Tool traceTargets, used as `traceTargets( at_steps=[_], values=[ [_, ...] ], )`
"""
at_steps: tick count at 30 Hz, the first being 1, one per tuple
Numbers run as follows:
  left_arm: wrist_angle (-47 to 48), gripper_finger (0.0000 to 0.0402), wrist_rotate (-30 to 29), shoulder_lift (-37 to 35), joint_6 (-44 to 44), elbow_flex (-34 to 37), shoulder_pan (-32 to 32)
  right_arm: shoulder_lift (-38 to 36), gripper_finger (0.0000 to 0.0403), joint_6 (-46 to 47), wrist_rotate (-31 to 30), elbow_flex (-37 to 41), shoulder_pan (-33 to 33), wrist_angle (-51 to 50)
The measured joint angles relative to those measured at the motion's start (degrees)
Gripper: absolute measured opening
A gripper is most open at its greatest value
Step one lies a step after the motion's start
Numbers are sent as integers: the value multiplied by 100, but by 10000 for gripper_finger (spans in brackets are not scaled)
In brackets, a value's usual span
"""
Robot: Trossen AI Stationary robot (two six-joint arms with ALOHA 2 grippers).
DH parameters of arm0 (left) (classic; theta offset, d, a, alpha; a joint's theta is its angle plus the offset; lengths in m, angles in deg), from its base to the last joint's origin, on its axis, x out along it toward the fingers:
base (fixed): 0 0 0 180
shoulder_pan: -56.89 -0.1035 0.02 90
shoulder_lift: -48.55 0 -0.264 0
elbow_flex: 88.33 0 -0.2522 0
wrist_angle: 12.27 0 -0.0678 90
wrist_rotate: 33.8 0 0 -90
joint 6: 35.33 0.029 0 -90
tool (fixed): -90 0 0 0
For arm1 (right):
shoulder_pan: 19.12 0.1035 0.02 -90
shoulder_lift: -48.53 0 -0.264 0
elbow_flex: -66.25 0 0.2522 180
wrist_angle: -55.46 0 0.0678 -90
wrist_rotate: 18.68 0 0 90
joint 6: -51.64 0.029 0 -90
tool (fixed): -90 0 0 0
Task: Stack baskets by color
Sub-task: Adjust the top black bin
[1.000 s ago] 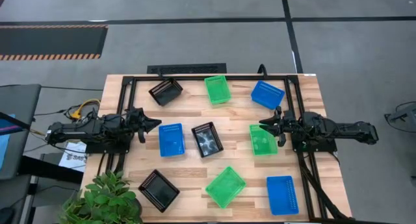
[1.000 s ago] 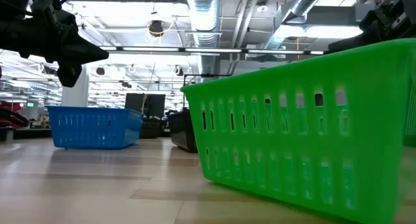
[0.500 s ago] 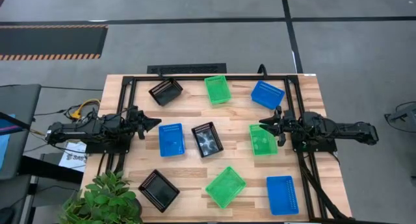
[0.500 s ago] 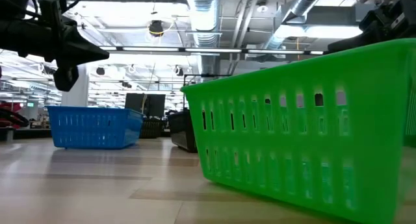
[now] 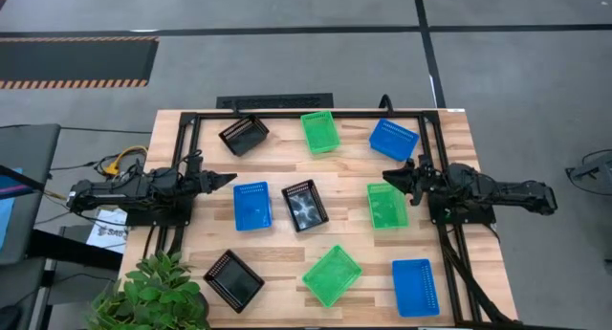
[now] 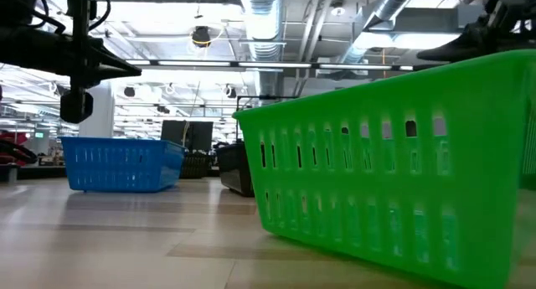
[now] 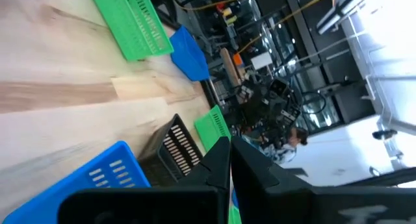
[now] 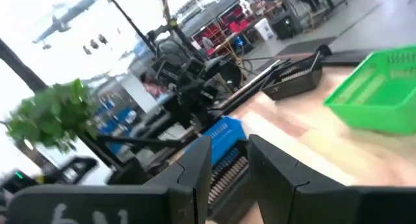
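Nine baskets lie scattered singly on desk (image 5: 287,163); no stack begun. Left tool (image 5: 228,179) closed, empty; right tool (image 5: 390,178) part-open, seemingly empty, beside green basket (image 5: 386,205). Next: descend, grip rim.

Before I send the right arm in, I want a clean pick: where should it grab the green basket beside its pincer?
Probably a long side wall of the green basket, from above. It sits upright with its mouth open, so one finger can drop inside and one outside. The wall facing the right pincer is the nearer one.
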Motion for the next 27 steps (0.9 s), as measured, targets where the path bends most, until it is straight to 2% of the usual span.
traceTargets(
  at_steps=[3,7,11,15,18,22,27],
  values=[
    [0,0,-196,2,52,-2,0,4,123,585,2,-13,-9,-59],
    [20,0,-573,2,72,-9,-1,2,123,441,-82,-17,-11,-1],
    [-22,0,-753,2,-42,-9,-2,2,123,683,-83,-19,-10,138],
    [-668,12,-703,2,90,-9,-2,1,132,879,-170,-19,-72,570],
    [-1581,40,-636,2,438,-9,0,2,159,892,-326,-21,-120,975],
    [-2768,93,-691,70,954,-36,0,2,214,892,-575,-69,-239,1490],
    [-3083,159,-729,542,1417,-544,0,2,265,697,-710,-445,-447,1770]
  ],
)
